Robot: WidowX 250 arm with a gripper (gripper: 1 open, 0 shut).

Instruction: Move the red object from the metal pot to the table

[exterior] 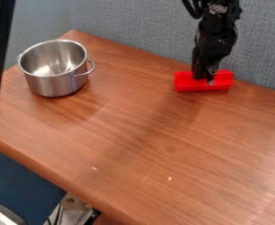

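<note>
Camera view: red block [204, 82] is out of the pot [55, 68], at the table's [151, 132] far edge by the grey partition [127, 26]. Gripper [206, 79] closed on it. Transfer looks nearly done; likely left: confirm it's resting, release, back off.

One camera looks down across the table [151, 141] from above.

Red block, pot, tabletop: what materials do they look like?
Red block: probably plastic or painted wood, fairly matte; even, saturated color, no grain.
Pot: metal, likely stainless steel, polished; bright highlights on wall.
Tabletop: wood or wood-look laminate, satin; reddish-brown streaky grain, soft sheen.
</note>
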